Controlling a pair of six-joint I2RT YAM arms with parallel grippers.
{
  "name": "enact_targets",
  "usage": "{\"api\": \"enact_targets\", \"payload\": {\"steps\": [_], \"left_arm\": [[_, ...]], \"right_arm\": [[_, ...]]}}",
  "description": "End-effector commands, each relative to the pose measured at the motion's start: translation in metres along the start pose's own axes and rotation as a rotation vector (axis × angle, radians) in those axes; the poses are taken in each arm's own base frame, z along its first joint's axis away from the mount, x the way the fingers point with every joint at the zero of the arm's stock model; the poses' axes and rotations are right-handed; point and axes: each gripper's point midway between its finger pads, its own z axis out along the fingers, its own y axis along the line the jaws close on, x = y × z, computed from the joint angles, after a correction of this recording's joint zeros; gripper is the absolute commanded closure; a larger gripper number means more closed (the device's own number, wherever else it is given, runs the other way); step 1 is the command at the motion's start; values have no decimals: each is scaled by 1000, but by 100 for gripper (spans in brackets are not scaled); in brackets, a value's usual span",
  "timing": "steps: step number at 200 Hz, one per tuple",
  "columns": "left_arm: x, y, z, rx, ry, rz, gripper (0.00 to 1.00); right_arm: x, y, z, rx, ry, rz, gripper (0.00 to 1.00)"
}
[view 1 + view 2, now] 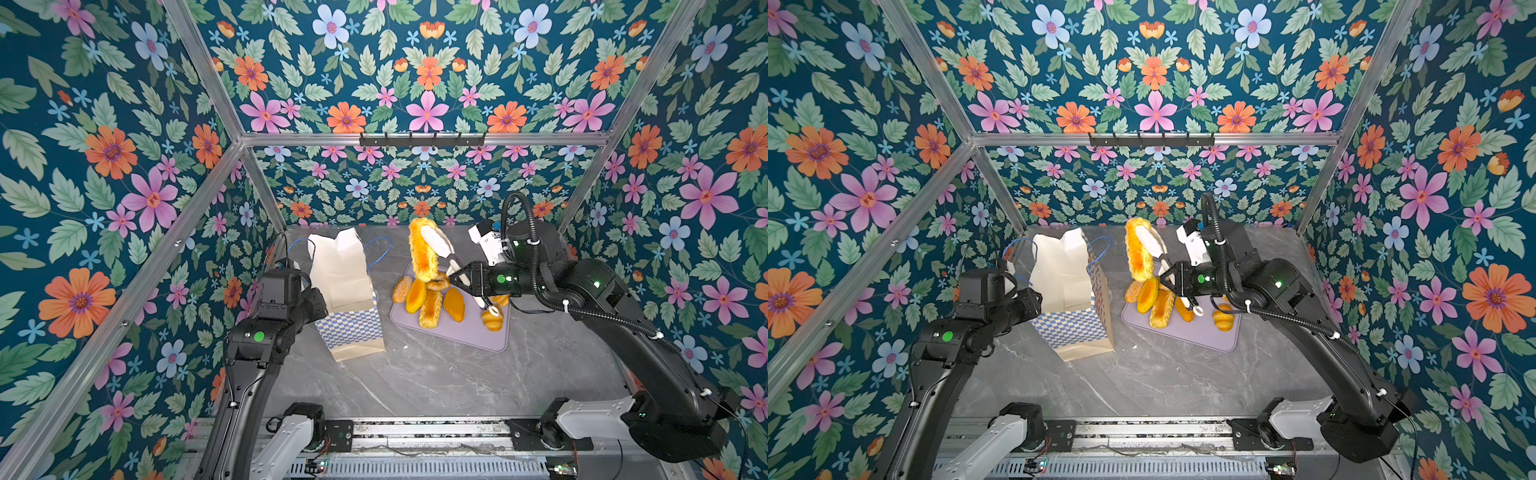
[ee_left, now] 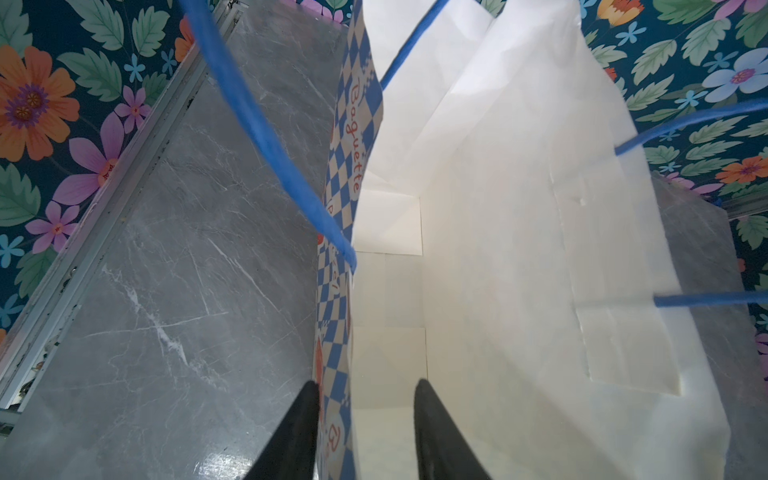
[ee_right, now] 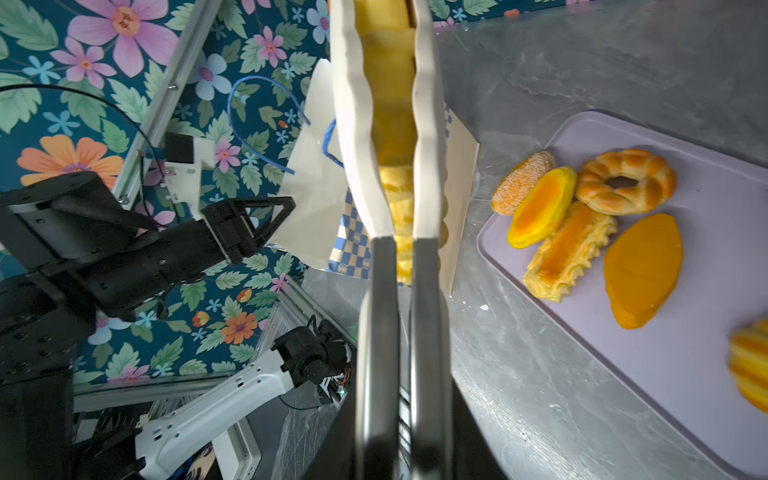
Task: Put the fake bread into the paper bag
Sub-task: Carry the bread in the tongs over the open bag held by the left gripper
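Reaching in from the right with the right arm: elbow high, forearm slung leftward over the lilac tray [image 1: 469,334], wrist rolled so as to aim a pair of tongs [image 1: 438,243] up and away. Clamping the right gripper [image 1: 459,277] on the tongs' grey handles; pinching in turn, between the white wavy blades, a ridged long loaf [image 1: 420,249] of the fake bread. Holding that loaf upright, clear of the tray, near the paper bag [image 1: 345,282] on its tray side and not above its mouth (lower end overlapping the tray's breads in both top views). Counting on the tray, in the right wrist view: a bagel ring [image 3: 656,187], a sesame bun [image 3: 521,183], a second ridged loaf [image 3: 569,253], two smooth orange ovals [image 3: 642,270], a round roll [image 3: 752,365] at the edge of view.

Rising from the left with the left arm, elbow bent, forearm levelled at the bag's side. Straddling the bag's wall at the rim with the left gripper [image 2: 365,382], jaws apart: one black fingertip [image 2: 305,419] outside, just beside the checkered print, its twin inside the white interior, paper not pinched. As for the bag: upright, mouth open, on the grey marble table [image 1: 436,382].
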Motion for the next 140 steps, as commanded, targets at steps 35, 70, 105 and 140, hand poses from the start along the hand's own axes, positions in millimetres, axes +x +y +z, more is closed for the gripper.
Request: {"api": "enact_targets", "payload": {"steps": [35, 70, 105, 140], "left_arm": [[-2, -2, 1, 17, -18, -14, 66], [-2, -3, -1, 25, -21, -18, 70], [-1, -3, -2, 27, -21, -21, 74], [-1, -3, -5, 29, -26, -20, 79]], "right_arm": [[-19, 67, 32, -130, -25, -125, 81], [-21, 82, 66, -94, 4, -175, 81], [-15, 83, 109, 3, 48, -235, 83], [-10, 79, 141, 67, 88, -251, 85]]}}
